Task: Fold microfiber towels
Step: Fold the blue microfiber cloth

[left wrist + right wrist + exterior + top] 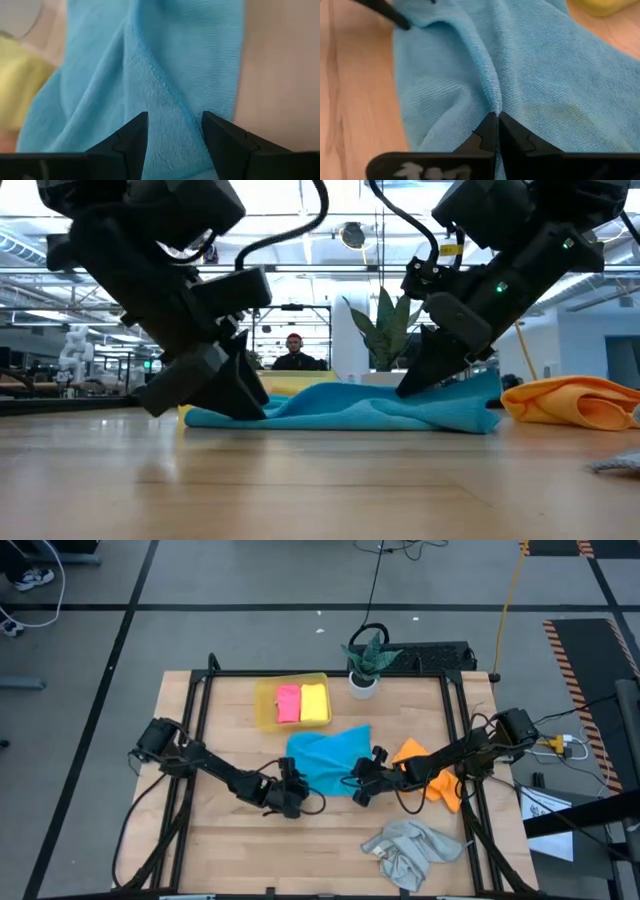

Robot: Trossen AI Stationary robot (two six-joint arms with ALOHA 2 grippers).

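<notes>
1. The blue towel (328, 761) lies rumpled at mid-table, just in front of the tray (263, 703), which holds the folded pink towel (288, 704) and yellow towel (315, 702).
2. The left gripper (292, 798) is at the blue towel's near-left edge; in its wrist view the fingers (131, 142) stand apart with cloth bunched between them, the grip itself unclear.
3. The right gripper (362, 783) is at the right edge, fingers pressed together on a pinched ridge of blue cloth (492, 102).
4. The orange towel (437, 778) lies heaped by the right edge of the table (230, 860), partly under the right arm; the grey towel (412, 850) is crumpled at the near edge.
5. Bare wood lies open near-left.
6. A potted plant (366, 658) stands at the far edge.
7. White marks on the right gripper's body are unreadable.
</notes>
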